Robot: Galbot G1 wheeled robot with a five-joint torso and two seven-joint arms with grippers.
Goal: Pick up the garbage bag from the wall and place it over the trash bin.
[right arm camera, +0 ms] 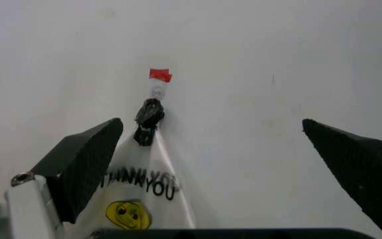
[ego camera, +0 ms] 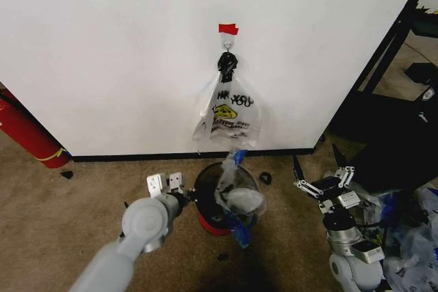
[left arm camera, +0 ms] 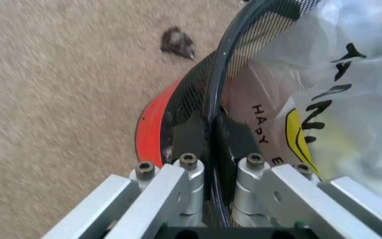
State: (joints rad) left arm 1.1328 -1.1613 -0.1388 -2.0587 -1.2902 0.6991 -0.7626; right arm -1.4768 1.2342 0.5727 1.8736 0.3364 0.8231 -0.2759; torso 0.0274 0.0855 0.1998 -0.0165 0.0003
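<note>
Wall [ego camera: 123, 46] — smiley "THANK YOU" bag [ego camera: 229, 111] hanging lengthwise from its hook [ego camera: 227, 44]. Trash bin [ego camera: 209, 186] standing upright below, garbage bag [ego camera: 239, 200] draping crumpled over its rim. Left gripper [left arm camera: 211, 137] pinching that rim — right gripper [ego camera: 321, 179] gaping wide, holding nothing.

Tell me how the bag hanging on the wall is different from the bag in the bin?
The smiley bag hangs from the hook on the wall; the garbage bag sits crumpled in the trash bin. The smiley bag has a yellow face and black letters; the garbage bag has blue patches. Both are thin, see-through plastic.
</note>
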